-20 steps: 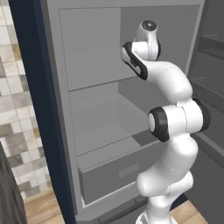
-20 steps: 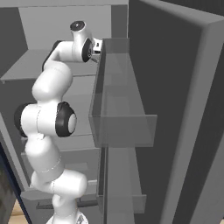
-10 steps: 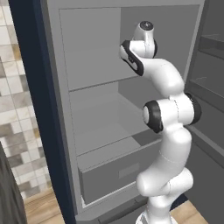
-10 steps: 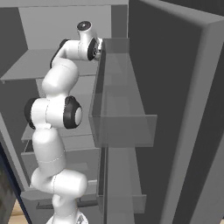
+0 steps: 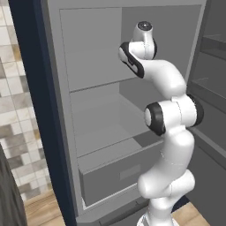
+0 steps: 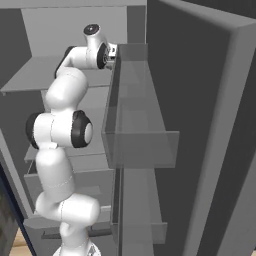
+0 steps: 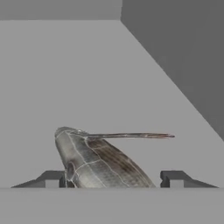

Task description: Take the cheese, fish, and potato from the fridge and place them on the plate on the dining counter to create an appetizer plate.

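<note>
Where the left base view looks into the open fridge [image 5: 92,79], arm [image 5: 170,119] reaching up toward the top shelf at the right, wrist turned away behind the upper links. Grey shelves and a drawer [image 5: 121,174] lower down, tiled wall [image 5: 13,88] off to the left.

From the right base view, same arm [image 6: 60,130] rising at the left, hand going in just past the end of the clear door rack [image 6: 137,117], at the height of the upper shelf. Fingers hidden behind the rack.

Through the hand view, fish [image 7: 98,162] lying on the grey shelf, between the two dark tips of the gripper [image 7: 116,178]. Left tip touching or nearly touching the fish's side, right tip standing apart with shelf showing between. Cannot tell whether pinching yet; jaws spread to either side of the fish.
</note>
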Available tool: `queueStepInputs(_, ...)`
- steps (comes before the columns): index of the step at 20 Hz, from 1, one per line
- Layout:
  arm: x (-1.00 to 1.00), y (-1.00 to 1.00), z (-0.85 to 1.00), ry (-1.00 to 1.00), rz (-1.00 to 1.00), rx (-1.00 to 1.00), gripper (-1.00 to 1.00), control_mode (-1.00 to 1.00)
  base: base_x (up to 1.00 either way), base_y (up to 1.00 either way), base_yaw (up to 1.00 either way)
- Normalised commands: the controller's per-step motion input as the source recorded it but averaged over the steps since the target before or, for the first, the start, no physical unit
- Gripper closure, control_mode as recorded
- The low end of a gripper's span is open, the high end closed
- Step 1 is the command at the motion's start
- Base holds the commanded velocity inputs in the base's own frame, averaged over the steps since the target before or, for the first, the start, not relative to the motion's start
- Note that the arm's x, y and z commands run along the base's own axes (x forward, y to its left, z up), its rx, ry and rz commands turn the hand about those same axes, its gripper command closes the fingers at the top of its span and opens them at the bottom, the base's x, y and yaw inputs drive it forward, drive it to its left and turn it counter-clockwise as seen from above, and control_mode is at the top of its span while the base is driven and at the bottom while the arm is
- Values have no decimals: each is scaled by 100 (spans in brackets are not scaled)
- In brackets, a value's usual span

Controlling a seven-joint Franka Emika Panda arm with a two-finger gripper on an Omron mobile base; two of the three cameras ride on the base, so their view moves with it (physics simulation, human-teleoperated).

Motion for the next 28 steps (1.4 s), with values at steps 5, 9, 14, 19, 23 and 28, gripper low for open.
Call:
queueStepInputs(5,-84,28,-34,-2,0,0,100,-100,0,0,0)
queueStepInputs(9,-100,14,-2,-2,0,0,100,-100,0,0,0)
queueStepInputs(14,-100,17,-12,-8,0,0,100,-100,0,0,0)
queueStepInputs(19,0,0,0,0,0,0,100,100,-100,8,0)
queueStepInputs(23,0,0,0,0,0,0,100,100,-100,0,0)
queueStepInputs(28,0,0,0,0,0,0,100,100,-100,0,0)
